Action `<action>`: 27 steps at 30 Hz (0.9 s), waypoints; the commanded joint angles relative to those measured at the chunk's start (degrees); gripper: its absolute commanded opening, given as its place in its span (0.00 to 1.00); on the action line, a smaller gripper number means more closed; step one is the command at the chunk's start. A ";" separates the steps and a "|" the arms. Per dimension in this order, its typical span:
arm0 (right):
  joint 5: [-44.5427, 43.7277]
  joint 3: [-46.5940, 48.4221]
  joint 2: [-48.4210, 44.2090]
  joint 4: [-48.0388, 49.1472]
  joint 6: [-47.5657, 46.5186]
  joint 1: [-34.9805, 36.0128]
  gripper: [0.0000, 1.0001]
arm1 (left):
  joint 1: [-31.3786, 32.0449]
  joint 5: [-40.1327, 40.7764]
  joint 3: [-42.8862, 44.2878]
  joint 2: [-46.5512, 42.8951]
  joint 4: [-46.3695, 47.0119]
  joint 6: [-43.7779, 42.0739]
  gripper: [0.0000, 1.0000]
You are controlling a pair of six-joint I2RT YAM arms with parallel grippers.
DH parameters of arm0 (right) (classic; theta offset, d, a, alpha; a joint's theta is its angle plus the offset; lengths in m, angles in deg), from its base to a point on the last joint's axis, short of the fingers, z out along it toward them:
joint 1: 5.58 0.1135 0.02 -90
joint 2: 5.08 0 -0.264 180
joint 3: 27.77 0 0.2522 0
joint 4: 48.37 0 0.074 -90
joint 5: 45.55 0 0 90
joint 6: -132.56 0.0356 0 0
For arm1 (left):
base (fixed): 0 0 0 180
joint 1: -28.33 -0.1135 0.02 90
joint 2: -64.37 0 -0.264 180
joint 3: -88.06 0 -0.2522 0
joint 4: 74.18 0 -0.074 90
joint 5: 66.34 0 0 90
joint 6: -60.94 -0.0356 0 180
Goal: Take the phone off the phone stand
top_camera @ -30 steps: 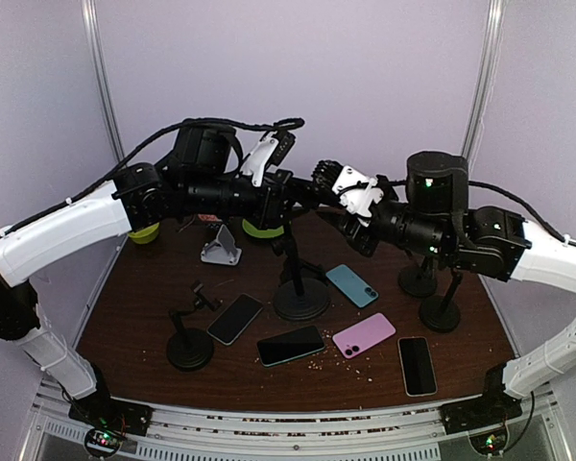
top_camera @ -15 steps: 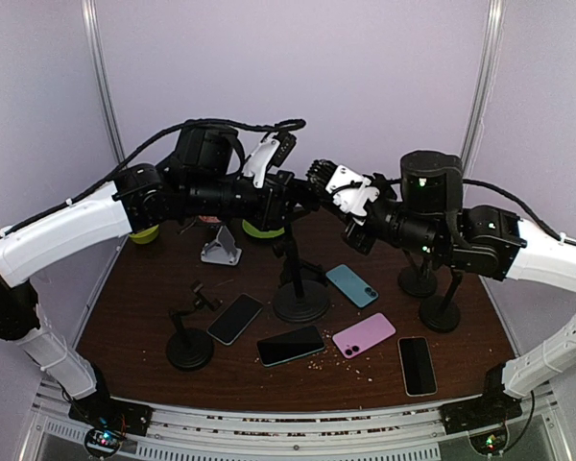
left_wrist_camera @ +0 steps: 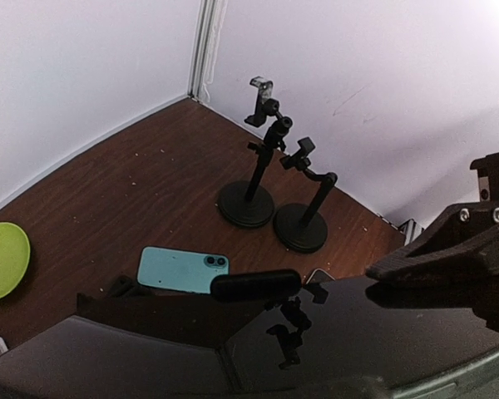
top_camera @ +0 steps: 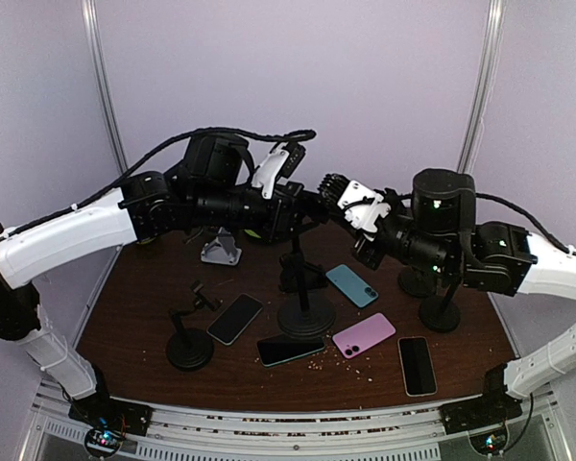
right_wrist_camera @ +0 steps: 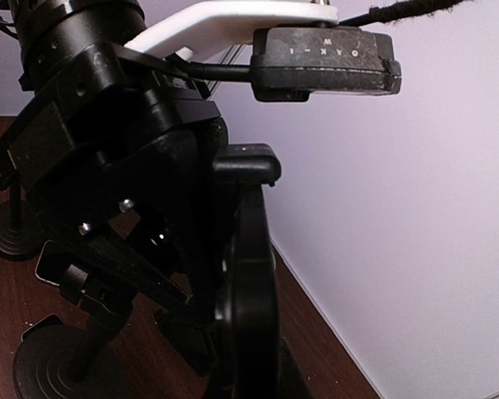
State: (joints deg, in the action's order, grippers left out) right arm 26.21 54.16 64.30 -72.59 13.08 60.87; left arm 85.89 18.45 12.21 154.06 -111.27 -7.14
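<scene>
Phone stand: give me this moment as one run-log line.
phone: in stand clamp | left hand: at phone | right hand: close alongside | grips: unclear

You're in a robotics lab cell, not a home or a shop. Bare lilac walls [top_camera: 365, 86] and metal frame posts [top_camera: 98, 86] close in a dark wood table [top_camera: 134, 307]. Two white-and-black arms [top_camera: 67, 230] are bolted to an aluminium rail [top_camera: 298, 420] at its near edge. A cable [top_camera: 302, 133] runs loose, and several phones [top_camera: 364, 335] lie among black stands [top_camera: 189, 346].
</scene>
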 commanded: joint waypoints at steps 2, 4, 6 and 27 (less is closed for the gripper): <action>-1.00 -4.20 -4.97 -1.97 4.58 3.32 0.00 | -1.47 4.37 -0.08 -1.06 15.14 5.32 0.00; -1.03 -5.97 -6.85 -2.34 6.19 4.14 0.00 | -0.48 4.31 -0.53 -0.72 15.68 4.77 0.00; -0.85 -7.97 -8.63 -2.70 7.72 5.03 0.00 | 0.69 4.77 -0.93 -0.07 16.21 4.29 0.00; 3.44 -15.90 -20.40 -8.70 12.86 6.93 0.00 | 2.13 7.08 -0.74 4.26 17.64 6.58 0.00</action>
State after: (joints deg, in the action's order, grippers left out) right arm 23.94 38.88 47.12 -77.98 24.71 65.81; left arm 91.94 16.77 8.65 159.24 -104.23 -3.41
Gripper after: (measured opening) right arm 0.078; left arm 0.345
